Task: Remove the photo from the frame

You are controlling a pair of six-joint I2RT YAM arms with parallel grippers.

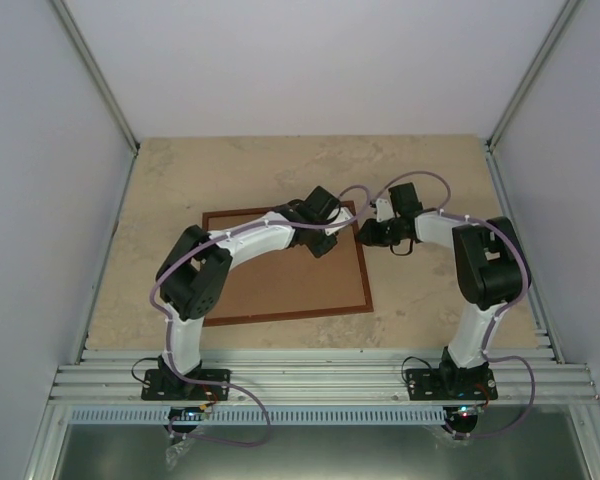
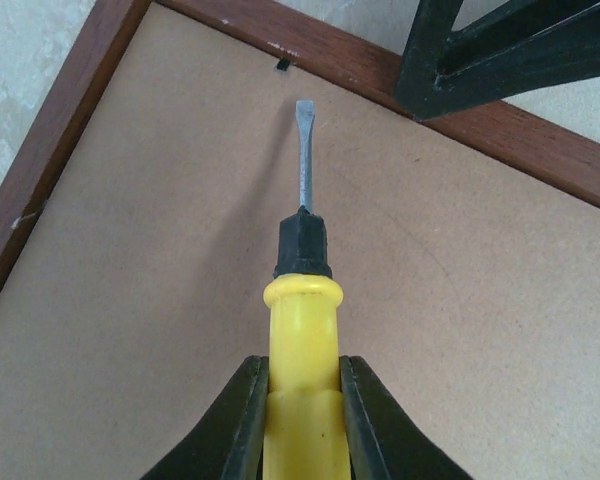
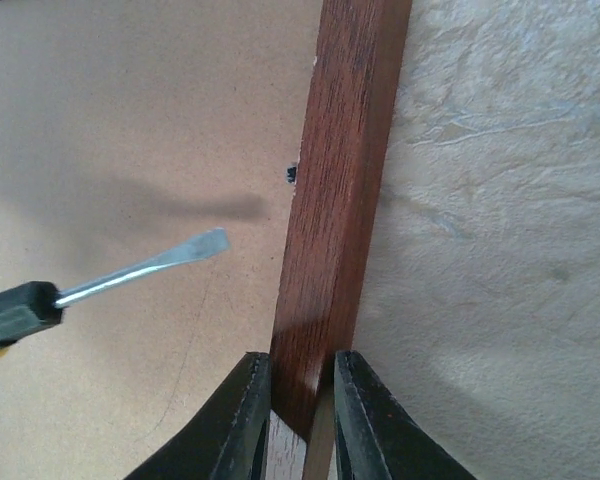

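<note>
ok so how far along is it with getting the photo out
Done: the frame lies back side up. In hand: the left claw holds a screwdriver aimed at a small black tab, while the right claw straddles the frame's edge. Left: the backing board is in place, photo unseen.

One frame [image 1: 290,290], one yellow-handled screwdriver [image 2: 302,350], two arms [image 1: 220,255] [image 1: 480,265], one small black tab [image 3: 291,174]

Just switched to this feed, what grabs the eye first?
A yellow-handled screwdriver, clamped in the left end effector, points its flat blade toward a small black tab at the edge of the frame. It lies back-up on the table, the right end effector straddling one wooden rail.
</note>
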